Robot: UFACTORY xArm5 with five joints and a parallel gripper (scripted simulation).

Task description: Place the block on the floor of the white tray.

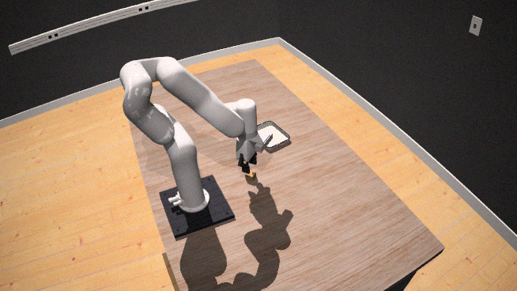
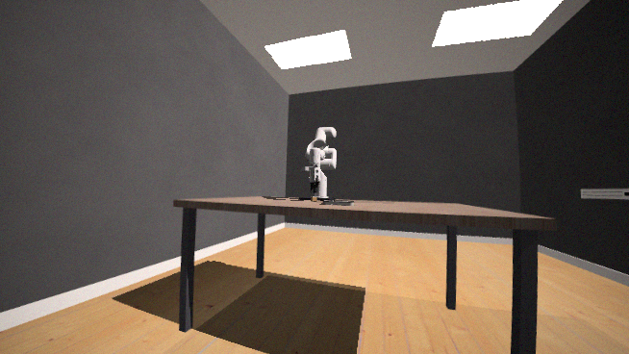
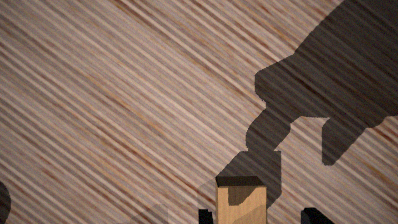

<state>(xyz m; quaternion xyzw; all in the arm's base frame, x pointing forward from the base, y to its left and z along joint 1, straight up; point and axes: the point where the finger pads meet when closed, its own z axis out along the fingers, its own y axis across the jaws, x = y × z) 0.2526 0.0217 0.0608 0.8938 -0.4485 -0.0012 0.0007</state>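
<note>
Just below the frame's centre in the top view, the white arm's black gripper [image 1: 247,163] hangs, jaws open and empty, over the small tan wooden block [image 1: 250,173] on the brown wood-grain tabletop [image 1: 336,198], apparently lining up a grasp, with the white rounded tray [image 1: 278,136] up-right.

— What's cut off in your wrist view?

— The block [image 3: 240,204] runs off the bottom edge, so I see only its top and part of one face. My fingertips are just dark stubs at that edge.

— And from above?

— My wrist covers the near corner of the white tray [image 1: 280,136], and my gripper [image 1: 247,163] hides part of the block [image 1: 250,173].

— The exterior view?

— Too far. Block and tray [image 2: 338,202] are specks on the worktop [image 2: 385,212]; I can't tell whether I touch the block.
</note>
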